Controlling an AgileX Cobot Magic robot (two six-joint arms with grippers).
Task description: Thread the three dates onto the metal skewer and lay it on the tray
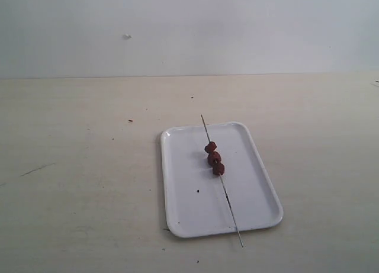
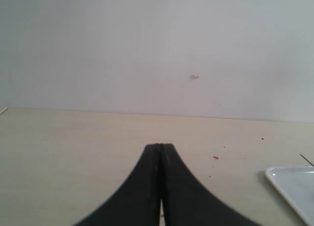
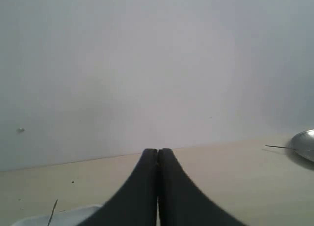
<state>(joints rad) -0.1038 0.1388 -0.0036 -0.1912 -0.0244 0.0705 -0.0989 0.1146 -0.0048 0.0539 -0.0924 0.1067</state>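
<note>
Three dates (image 1: pixel 214 158) sit threaded and touching on the metal skewer (image 1: pixel 229 205), which lies diagonally across the white tray (image 1: pixel 186 208), both tips past the rim. Left pincer (image 2: pixel 159 150) and right pincer (image 3: pixel 158 152) clenched, empty. Tray cut off in both wrist views. Pale scuffed counter (image 1: pixel 77 166), plain white wall (image 1: pixel 237 30).

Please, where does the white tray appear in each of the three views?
Exterior view: the tray shows whole, right of centre.
Left wrist view: only one corner, at the picture's edge.
Right wrist view: only a rim strip, at the edge.
Shared landmark: small mark on the wall.
</note>
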